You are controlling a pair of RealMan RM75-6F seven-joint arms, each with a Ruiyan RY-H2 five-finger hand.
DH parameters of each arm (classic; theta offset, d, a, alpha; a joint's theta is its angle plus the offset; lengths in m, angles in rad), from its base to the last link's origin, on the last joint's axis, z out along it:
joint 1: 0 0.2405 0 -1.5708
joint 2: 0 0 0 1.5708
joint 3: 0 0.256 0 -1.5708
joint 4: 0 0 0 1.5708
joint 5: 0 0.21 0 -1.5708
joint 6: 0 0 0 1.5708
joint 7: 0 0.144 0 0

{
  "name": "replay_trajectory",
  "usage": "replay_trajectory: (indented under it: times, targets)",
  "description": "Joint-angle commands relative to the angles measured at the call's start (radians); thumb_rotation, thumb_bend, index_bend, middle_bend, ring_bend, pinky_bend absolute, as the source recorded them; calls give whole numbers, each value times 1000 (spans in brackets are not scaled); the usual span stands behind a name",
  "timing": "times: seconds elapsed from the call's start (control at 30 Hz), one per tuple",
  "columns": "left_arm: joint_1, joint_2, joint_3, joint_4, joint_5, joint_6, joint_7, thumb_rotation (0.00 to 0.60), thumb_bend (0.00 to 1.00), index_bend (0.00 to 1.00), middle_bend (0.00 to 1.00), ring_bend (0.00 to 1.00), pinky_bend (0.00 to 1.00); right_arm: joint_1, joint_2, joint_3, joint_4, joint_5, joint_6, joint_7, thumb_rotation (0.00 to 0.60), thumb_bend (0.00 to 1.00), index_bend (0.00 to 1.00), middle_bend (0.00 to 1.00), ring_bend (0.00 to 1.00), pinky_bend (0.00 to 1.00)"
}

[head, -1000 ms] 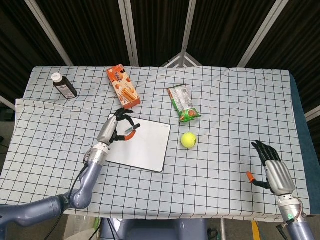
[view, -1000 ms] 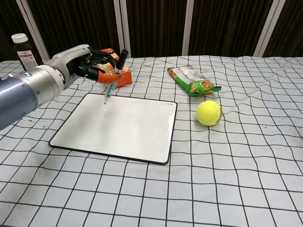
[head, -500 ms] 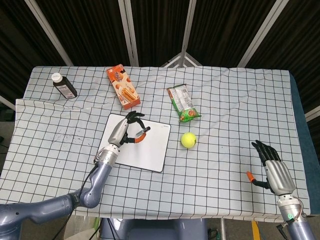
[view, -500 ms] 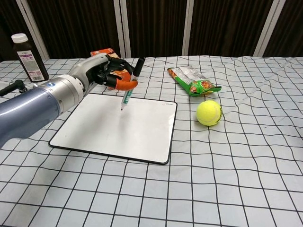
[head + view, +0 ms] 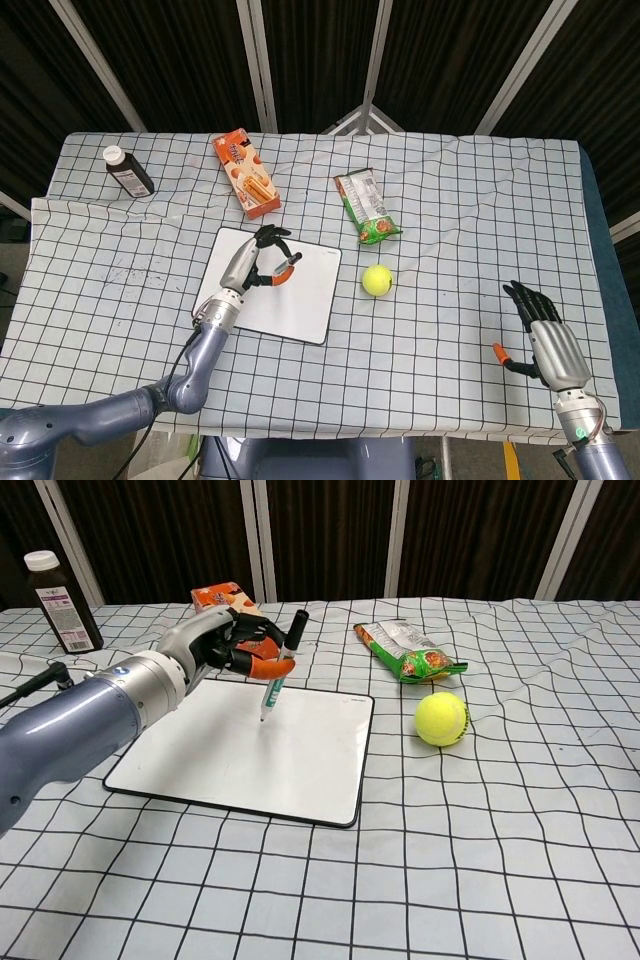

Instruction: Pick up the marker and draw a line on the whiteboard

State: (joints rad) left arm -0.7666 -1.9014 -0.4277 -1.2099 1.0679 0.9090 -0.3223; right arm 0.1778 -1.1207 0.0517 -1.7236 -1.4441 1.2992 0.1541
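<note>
The left hand (image 5: 222, 643) is gripping the marker (image 5: 279, 675) in its fingers, tip pointing down over the whiteboard (image 5: 290, 770). Far right, the right hand (image 5: 548, 340) is still, holding nothing, fingers apart, above the bench (image 5: 450, 200).

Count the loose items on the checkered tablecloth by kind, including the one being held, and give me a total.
Brown medicine bottle with white cap: 1
Orange snack box: 1
Green and orange snack bag: 1
Yellow tennis ball: 1
White rectangular whiteboard: 1
Marker with black cap: 1
Total: 6
</note>
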Motion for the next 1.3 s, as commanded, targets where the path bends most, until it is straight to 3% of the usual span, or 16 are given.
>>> replay_trajectory:
  times: [0.03,1.3]
  targets:
    - [-3,-5,3,9,4,-2,-8,600,511,708,208,65,151,0,0,0,0,1,0,0,600,327,0,0,0,0]
    - [20,12,38,-27,2,-1,-8,600,511,708,208,64,151,-3,-2,-2,-3,-3,6,-9,600,327,0,0,0,0]
